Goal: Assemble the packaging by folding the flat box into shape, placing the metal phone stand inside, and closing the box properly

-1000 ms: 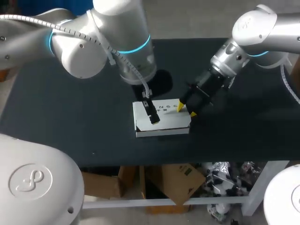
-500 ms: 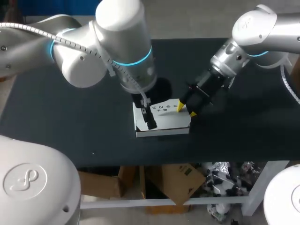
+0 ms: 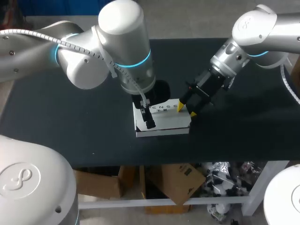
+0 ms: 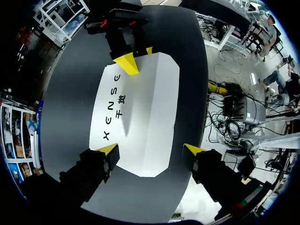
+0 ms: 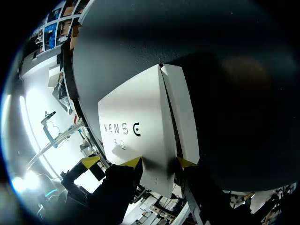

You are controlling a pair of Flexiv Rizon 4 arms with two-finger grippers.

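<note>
White box [image 3: 164, 123] lies flat on the black table [image 3: 70, 117], mid-table and nearer the near edge. It's printed side up and looks closed, so the inside is hidden. 1 seam runs between the top panel and a narrow strip along its edge. Left gripper [image 4: 150, 149] hangs over the box's left end, spread wide, with its 2 yellow tips either side of that end, gripping nothing. Right gripper [image 5: 159, 162] is at the box's far-right corner; can't tell if it's clamped on.
</note>
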